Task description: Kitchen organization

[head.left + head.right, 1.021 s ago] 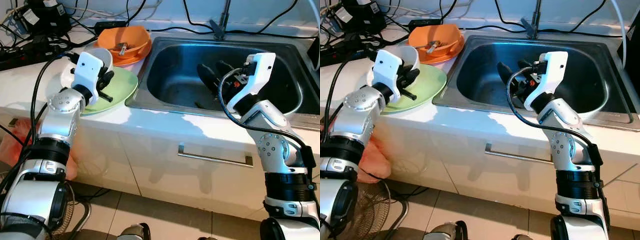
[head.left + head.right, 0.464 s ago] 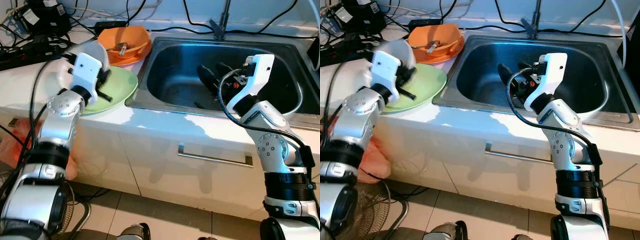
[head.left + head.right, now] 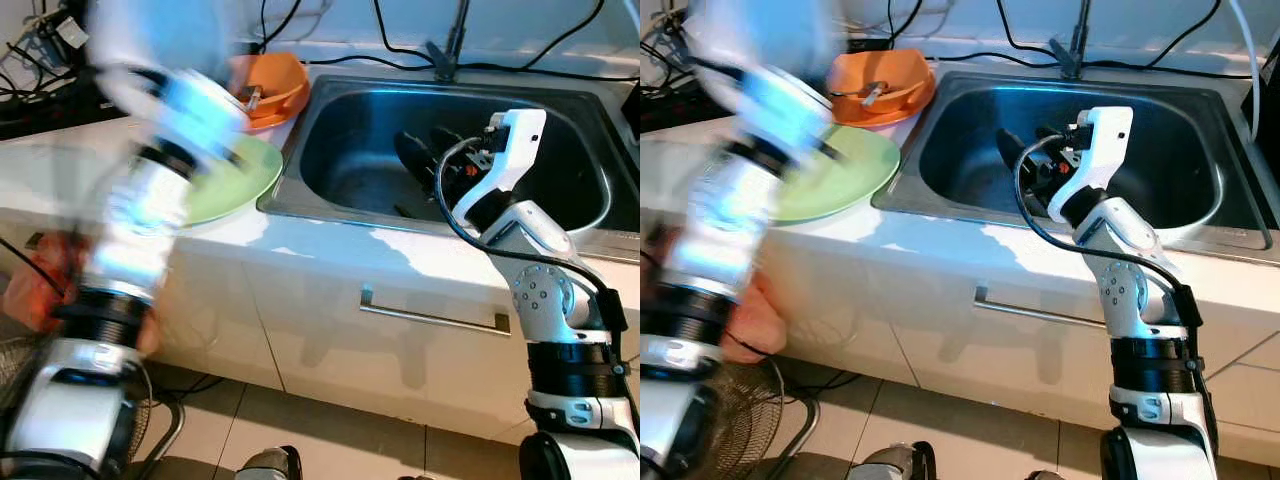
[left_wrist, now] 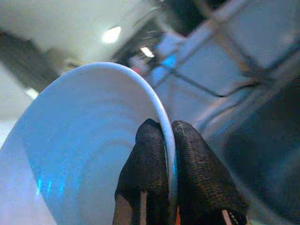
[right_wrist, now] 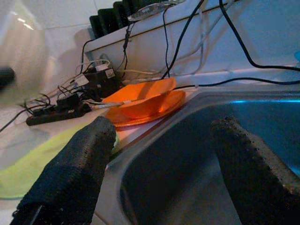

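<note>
On white counter [image 3: 330,245], steel sink [image 3: 360,175], green plate [image 3: 235,180], orange bowl [image 3: 275,80], cables behind.

A tangle of black cables [image 3: 330,25] is running along the back of the white counter [image 3: 40,175], with a power strip [image 5: 56,115] lying among them. A metal drawer handle [image 3: 435,315] is showing on the cabinet front below, and tiled floor [image 3: 330,435] is stretching beneath.

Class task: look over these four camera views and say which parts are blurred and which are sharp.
Both eye views: the left arm is smeared by motion blur, while the sink and right arm stay sharp. Left wrist view: the white bowl is crisp, the background soft.
</note>
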Available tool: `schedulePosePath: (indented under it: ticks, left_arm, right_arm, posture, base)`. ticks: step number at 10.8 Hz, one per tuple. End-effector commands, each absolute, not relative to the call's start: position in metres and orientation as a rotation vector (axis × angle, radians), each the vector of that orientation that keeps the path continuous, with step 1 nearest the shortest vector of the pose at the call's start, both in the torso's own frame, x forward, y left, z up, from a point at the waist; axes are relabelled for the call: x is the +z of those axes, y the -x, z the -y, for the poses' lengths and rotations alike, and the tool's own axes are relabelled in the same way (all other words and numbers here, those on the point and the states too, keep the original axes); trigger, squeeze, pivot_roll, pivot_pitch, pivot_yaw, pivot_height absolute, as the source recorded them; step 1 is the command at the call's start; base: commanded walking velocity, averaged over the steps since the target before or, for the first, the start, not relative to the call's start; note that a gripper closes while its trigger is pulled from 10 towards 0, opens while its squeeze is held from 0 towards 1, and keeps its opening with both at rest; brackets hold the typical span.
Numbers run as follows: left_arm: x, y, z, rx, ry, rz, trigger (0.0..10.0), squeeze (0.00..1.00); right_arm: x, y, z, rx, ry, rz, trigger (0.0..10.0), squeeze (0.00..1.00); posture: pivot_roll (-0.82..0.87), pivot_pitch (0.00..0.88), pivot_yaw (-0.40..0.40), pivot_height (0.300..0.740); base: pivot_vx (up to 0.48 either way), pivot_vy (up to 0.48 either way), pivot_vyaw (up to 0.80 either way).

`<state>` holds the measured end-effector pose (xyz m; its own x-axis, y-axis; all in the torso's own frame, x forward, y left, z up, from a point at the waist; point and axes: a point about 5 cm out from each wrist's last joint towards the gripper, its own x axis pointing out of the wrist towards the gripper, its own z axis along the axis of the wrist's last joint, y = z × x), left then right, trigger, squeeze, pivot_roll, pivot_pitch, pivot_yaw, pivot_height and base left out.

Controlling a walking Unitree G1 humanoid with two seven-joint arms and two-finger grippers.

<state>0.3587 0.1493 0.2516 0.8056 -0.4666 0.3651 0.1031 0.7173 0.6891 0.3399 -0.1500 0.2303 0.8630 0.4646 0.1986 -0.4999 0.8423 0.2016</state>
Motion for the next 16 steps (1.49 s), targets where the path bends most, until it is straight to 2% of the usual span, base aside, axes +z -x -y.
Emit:
schedulePosePath:
  ticks: [1,3,5,8,9,16]
  left_arm:
    - [0.25,-0.354,-0.133,-0.411,-0.771,0.604,0.0,0.0]
    - [0.226,-0.347,-0.092,-0.594,-0.823,0.63,0.0,0.0]
    - [0.212,-0.347,-0.07,-0.67,-0.928,0.65,0.0,0.0]
    - [0.2,-0.349,-0.064,-0.697,-0.962,0.644,0.0,0.0]
    - [0.197,-0.349,-0.061,-0.706,-0.976,0.657,0.0,0.0]
    - [0.191,-0.348,-0.044,-0.739,-0.978,0.697,0.0,0.0]
  right_arm:
    - [0.234,-0.342,0.151,0.506,-0.253,0.157,10.0,0.0]
    - [0.236,-0.345,0.157,0.448,-0.273,0.171,10.0,0.0]
    - [0.238,-0.352,0.174,0.312,-0.225,0.124,10.0,0.0]
    - [0.248,-0.353,0.177,0.312,-0.245,0.116,10.0,0.0]
    - [0.246,-0.356,0.175,0.341,-0.292,0.046,10.0,0.0]
    - [0.262,-0.362,0.171,0.54,-0.172,-0.065,10.0,0.0]
  posture:
    - [0.07,0.059,0.084,0.74]
    - [0.06,0.058,0.091,0.74]
    - [0.05,0.061,0.092,0.74]
    - [0.04,0.074,0.094,0.74]
    - [0.04,0.077,0.093,0.74]
    - [0.03,0.094,0.087,0.74]
  base:
    - [0.0,0.0,0.0]
    - [0.0,0.0,0.0]
    - [0.0,0.0,0.0]
    - [0.0,0.0,0.0]
    - [0.0,0.0,0.0]
    - [0.0,0.0,0.0]
